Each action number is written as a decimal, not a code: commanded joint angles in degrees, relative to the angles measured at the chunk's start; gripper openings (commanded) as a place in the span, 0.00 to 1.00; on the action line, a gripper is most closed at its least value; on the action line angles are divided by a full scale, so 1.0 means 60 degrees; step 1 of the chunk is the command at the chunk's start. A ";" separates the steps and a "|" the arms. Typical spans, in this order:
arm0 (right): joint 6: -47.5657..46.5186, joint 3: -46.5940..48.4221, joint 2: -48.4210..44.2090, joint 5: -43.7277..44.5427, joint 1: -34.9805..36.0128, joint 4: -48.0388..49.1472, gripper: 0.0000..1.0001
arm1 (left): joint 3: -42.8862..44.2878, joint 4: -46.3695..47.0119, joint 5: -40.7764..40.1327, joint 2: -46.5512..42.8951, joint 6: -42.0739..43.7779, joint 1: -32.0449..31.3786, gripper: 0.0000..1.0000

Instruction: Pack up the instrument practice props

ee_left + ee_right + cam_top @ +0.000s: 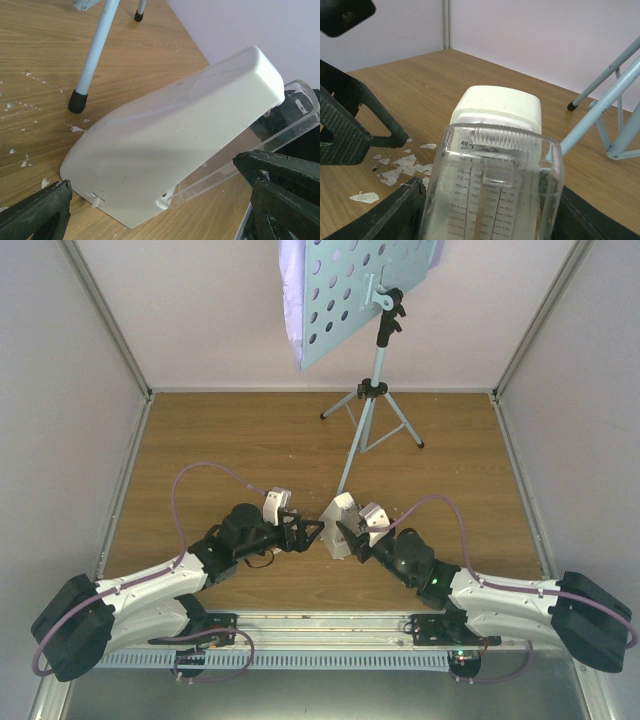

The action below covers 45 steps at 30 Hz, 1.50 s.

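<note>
our right end effector (350, 535) is grasping the small white metronome (175, 145), one finger on each side of its clear front cover (490, 200). the metronome sits at the near middle of the wooden counter (220, 440). in the left wrist view it looks tipped, with its wide lower edge touching the wood, though we cannot tell how far it leans.

our left end effector (312, 531) is released, its jaws spread wide on either side of the metronome's plain back and not touching it.

the light-blue music stand (372, 390) stands upright toward the back of the counter on its thin tripod legs, one rubber foot (78, 101) landing just beyond the metronome. the pale lilac sheet-music pages (292, 300) rest against its perforated desk (365, 290). small white crumbs (400, 167) are scattered on the wood near the metronome.
</note>
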 commanded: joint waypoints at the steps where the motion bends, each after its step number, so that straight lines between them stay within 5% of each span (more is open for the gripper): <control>1: 0.0021 -0.0080 0.0044 -0.0222 0.0109 0.0728 0.51 | -0.0155 0.0437 0.0048 -0.0071 0.0039 0.0094 0.98; 24: 0.0244 -0.0097 0.0880 -0.0540 0.0114 0.0542 0.55 | -0.0119 0.0457 0.0304 -0.0071 0.0150 0.0183 0.98; 36: 0.0329 0.0390 0.1236 -0.0538 0.0123 -0.0002 0.79 | -0.0105 0.0447 0.0384 -0.0074 0.0197 0.0198 0.98; 45: 0.0664 0.0733 0.1084 -0.0186 0.0107 -0.0522 0.88 | 0.0017 0.0393 0.0506 -0.0150 0.0352 0.0212 0.98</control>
